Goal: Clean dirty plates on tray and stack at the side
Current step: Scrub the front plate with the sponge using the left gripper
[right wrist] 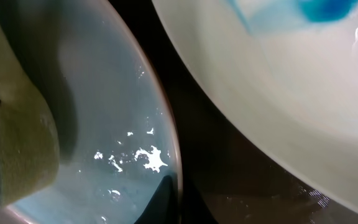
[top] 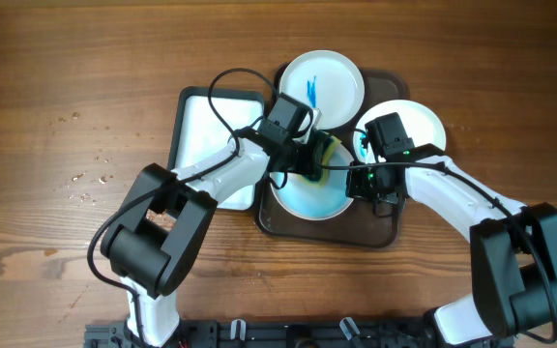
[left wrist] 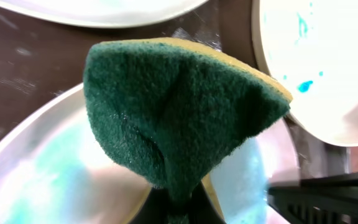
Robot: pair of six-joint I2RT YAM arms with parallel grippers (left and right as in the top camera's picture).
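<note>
Three white plates lie on the dark tray. The front plate carries a pale teal film. The back plate has a blue streak. The right plate has teal spots. My left gripper is shut on a green and yellow sponge and presses it on the front plate. My right gripper is shut on the front plate's right rim, one finger inside and one outside. The right plate shows a blue smear beside it.
A white-lined rectangular tub stands left of the tray, touching it. Bare wood tabletop spreads to the left and right of the tray. Cables loop over the tub and the back plate.
</note>
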